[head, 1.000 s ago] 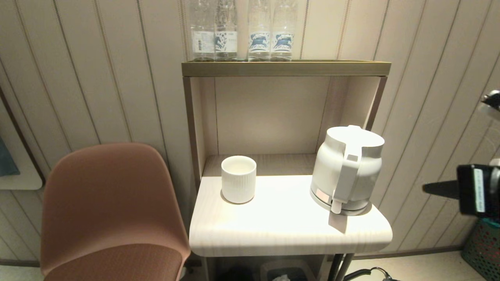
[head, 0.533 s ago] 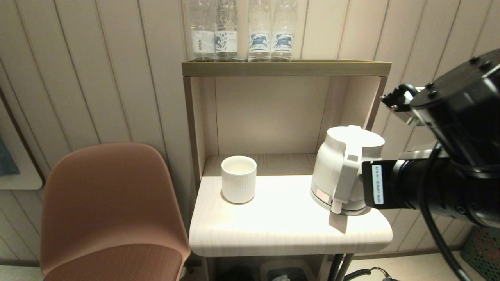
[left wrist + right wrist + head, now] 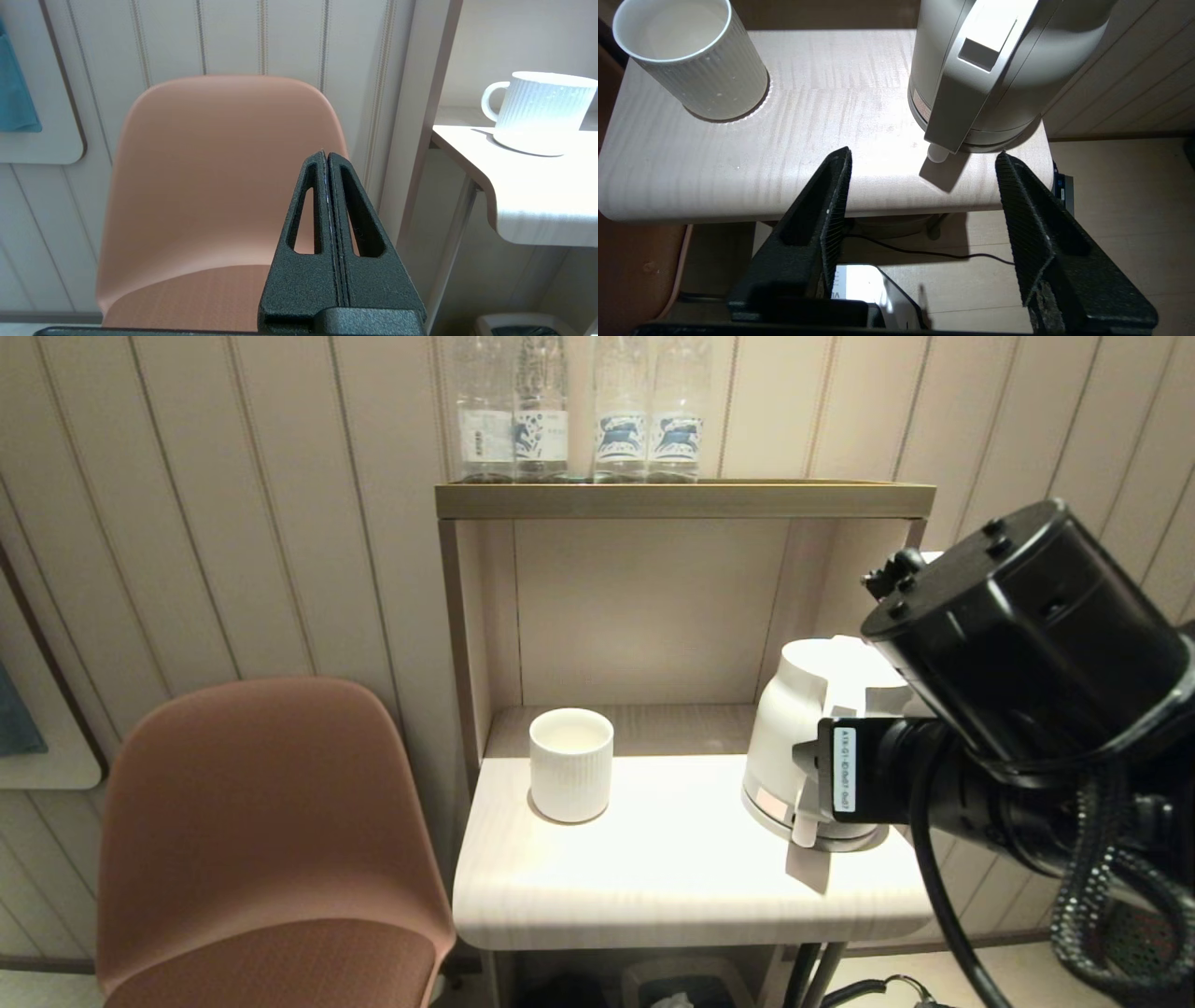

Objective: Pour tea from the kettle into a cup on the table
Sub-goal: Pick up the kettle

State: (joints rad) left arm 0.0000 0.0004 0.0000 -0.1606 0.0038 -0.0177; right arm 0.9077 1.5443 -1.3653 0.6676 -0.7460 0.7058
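As the right arm swung in from the table's (image 3: 653, 896) right edge, its right gripper (image 3: 922, 219), fingers spread wide and empty, neared the kettle (image 3: 794, 728) handle; the cup (image 3: 570, 763) stood well apart. The left gripper (image 3: 327, 161) hung pressed together beside the chair (image 3: 210, 177).

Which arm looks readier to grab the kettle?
The right. Its gripper is open just short of the kettle handle. The left gripper is shut, off by the chair.
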